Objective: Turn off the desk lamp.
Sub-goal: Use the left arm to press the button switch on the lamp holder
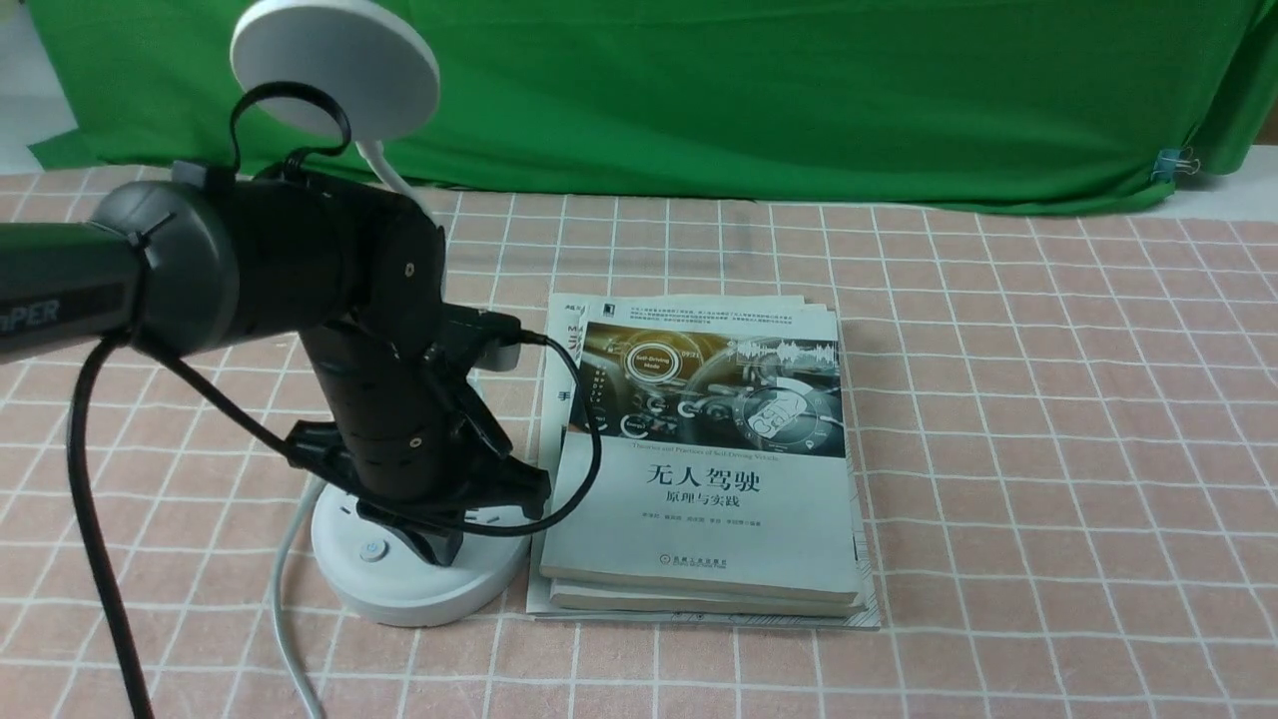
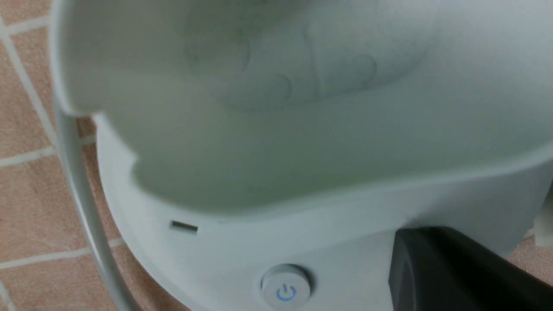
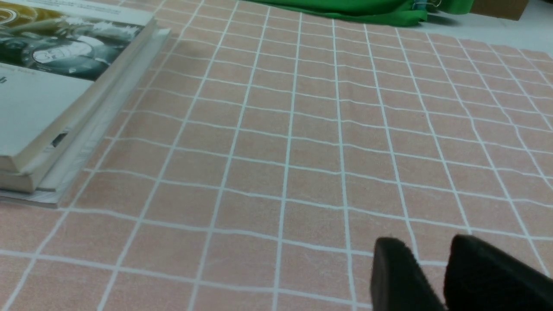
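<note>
The white desk lamp stands at the left of the front view. It has a round disc head, a thin gooseneck and a round base. A small power button on the base shows a blue symbol, and it also shows in the left wrist view. The lamp's cup holder fills most of that view. My left gripper points down onto the base just right of the button, its jaws together as one dark mass. My right gripper is partly open and empty over bare cloth.
A stack of books lies right beside the lamp base and also shows in the right wrist view. The lamp's white cable runs toward the front edge. A pink checked cloth covers the table, with a green backdrop behind.
</note>
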`<action>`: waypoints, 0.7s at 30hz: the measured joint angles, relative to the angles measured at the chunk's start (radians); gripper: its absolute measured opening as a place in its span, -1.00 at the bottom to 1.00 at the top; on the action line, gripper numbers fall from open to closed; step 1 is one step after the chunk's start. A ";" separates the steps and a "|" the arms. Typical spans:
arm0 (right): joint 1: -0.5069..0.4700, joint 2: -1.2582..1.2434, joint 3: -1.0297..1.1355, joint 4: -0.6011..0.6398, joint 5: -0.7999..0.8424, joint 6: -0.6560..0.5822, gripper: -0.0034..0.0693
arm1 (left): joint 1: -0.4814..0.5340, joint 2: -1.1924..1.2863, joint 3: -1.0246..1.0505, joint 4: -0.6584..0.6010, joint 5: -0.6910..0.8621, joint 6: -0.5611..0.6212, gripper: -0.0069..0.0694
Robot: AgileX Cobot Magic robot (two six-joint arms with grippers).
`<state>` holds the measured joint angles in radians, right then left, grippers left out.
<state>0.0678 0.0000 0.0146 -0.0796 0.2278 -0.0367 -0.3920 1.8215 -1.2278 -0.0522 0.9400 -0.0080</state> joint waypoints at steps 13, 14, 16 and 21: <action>0.000 0.000 0.000 0.000 0.000 0.000 -0.25 | 0.000 -0.040 0.008 0.022 0.001 -0.009 -0.80; 0.000 0.000 0.000 0.000 0.000 0.000 -0.25 | 0.000 -0.040 0.008 0.022 0.001 -0.009 -0.80; 0.000 0.000 0.000 0.000 0.000 0.000 -0.25 | 0.000 -0.005 0.008 0.022 -0.001 -0.006 -0.80; 0.000 0.000 0.000 0.000 0.000 0.000 -0.25 | 0.000 -0.004 0.006 0.022 -0.001 -0.004 -0.80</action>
<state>0.0678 0.0000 0.0146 -0.0796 0.2278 -0.0367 -0.3920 1.8176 -1.2221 -0.0304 0.9392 -0.0118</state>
